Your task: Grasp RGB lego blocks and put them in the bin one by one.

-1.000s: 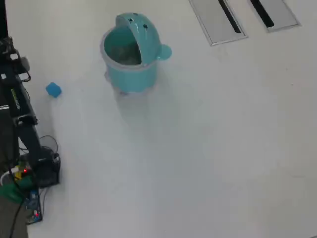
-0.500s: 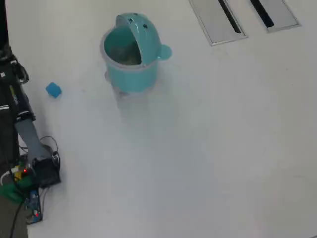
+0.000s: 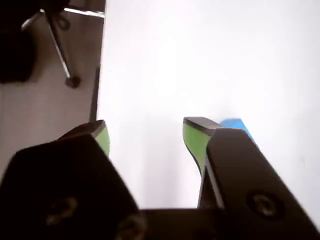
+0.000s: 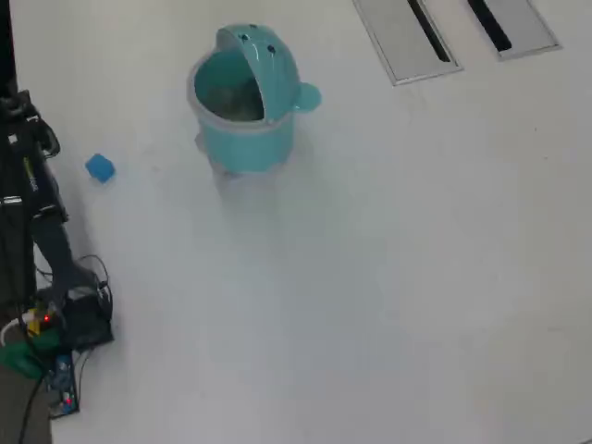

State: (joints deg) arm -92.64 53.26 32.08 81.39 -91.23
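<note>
Teal bin near the far edge, one blue block by the left edge

The white table (image 4: 370, 277) held the bin (image 4: 245, 102) in the overhead view; the blue block (image 4: 100, 168) sat near the arm (image 4: 37, 222), whose gripper (image 3: 145, 137) hung open and empty.

A small blue lego block (image 4: 100, 168) lies on the white table — well left of the round teal bin (image 4: 242, 137), upright, hood raised.

in the wrist view the gripper (image 3: 147, 135) has its two black jaws spread wide, green pads (image 3: 192, 140) facing inward, nothing between them. in the overhead view the arm (image 4: 32, 213) sits at the left edge, folded back.
</note>
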